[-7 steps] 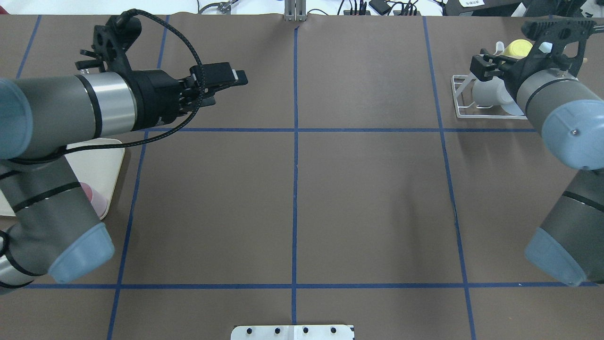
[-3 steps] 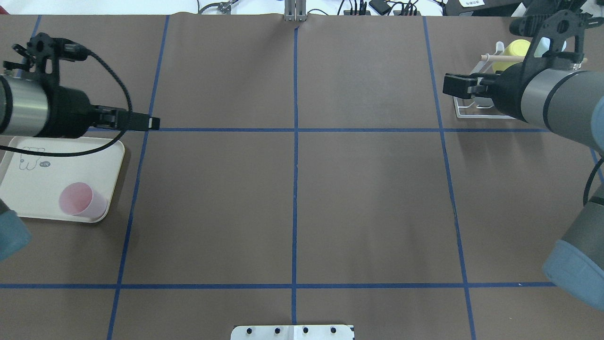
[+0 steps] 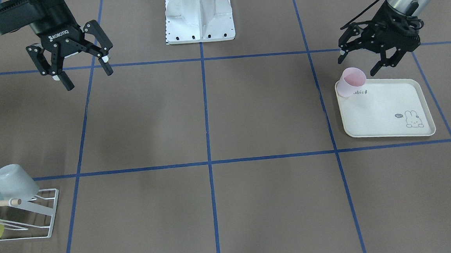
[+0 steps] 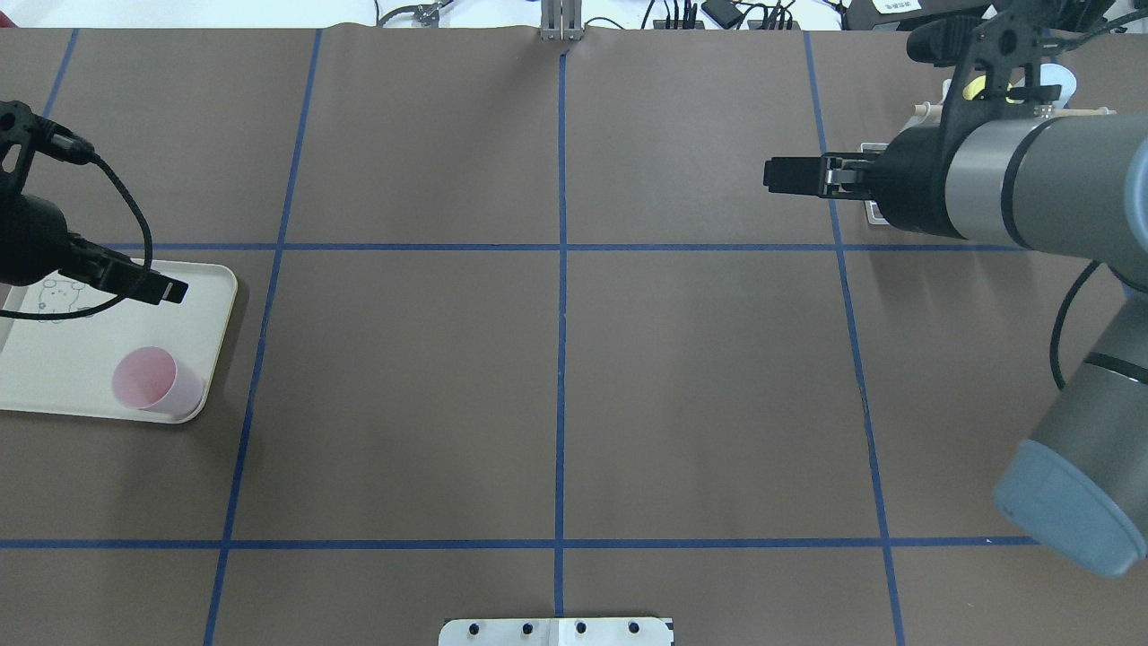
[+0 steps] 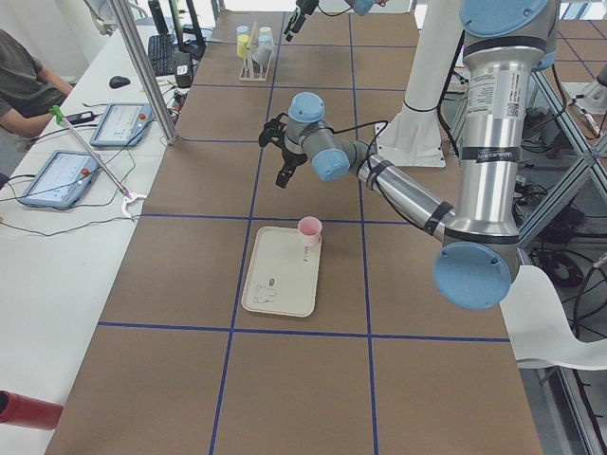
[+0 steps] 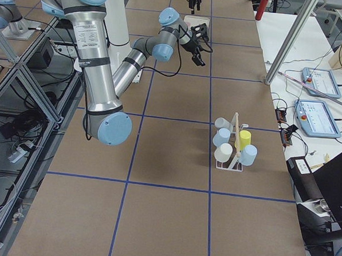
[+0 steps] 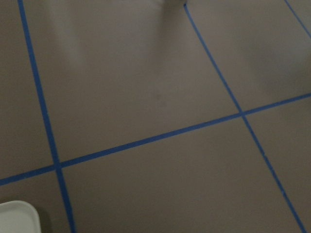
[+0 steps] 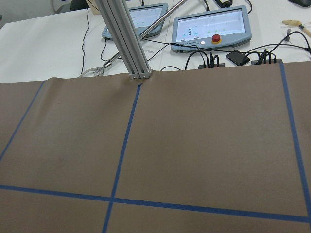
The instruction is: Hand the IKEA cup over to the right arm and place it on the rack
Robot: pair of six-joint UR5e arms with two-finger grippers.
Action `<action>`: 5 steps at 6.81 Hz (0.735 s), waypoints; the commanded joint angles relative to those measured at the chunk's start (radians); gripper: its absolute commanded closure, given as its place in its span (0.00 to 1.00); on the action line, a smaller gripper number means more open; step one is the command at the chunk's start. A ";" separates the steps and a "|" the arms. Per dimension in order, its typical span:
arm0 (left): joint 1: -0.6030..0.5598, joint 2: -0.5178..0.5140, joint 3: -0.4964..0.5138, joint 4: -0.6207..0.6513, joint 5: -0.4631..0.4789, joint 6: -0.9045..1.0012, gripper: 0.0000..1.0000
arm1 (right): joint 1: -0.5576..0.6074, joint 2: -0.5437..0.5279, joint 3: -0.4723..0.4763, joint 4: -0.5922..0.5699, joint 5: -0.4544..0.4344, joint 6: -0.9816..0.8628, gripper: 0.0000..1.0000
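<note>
A brown-covered worktop [image 4: 700, 377] is marked into large squares by blue tape lines. The word "ROBOTIQ" is printed in white on the black right gripper [image 3: 88, 78], which hangs in the air with its jaws spread wide, holding nothing, well apart from the rack. The left gripper [image 3: 358, 61] also has its jaws apart and empty, and it hangs well above the pink cup [image 3: 351, 81] without touching it. The cup stands upright, mouth up, in the corner of a cream tray [image 3: 385, 109] nearest the robot and the worktop's middle. The tray shows a small line-drawn rabbit [image 3: 413, 119] with a tiny speech bubble, plus a short dark word beside the cup that is too small to read. At the far corner on the robot's right sits the white wire rack [image 3: 43, 216] with a wooden rod, carrying grey, pale blue and yellow cups. Beyond the worktop, a white bench holds two control tablets [image 8: 211, 24] with red buttons, cables and an aluminium post [image 8: 124, 39]. A seated person [image 5: 24, 81] is at the bench's edge.
</note>
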 commanded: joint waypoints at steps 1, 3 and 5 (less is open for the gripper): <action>-0.001 0.000 0.064 0.136 -0.005 0.181 0.00 | -0.013 0.144 -0.070 0.002 0.035 0.166 0.00; -0.001 0.000 0.151 0.135 -0.002 0.299 0.00 | -0.015 0.262 -0.157 0.069 0.041 0.335 0.00; -0.001 0.012 0.160 0.134 0.000 0.316 0.00 | -0.019 0.266 -0.255 0.329 0.040 0.499 0.00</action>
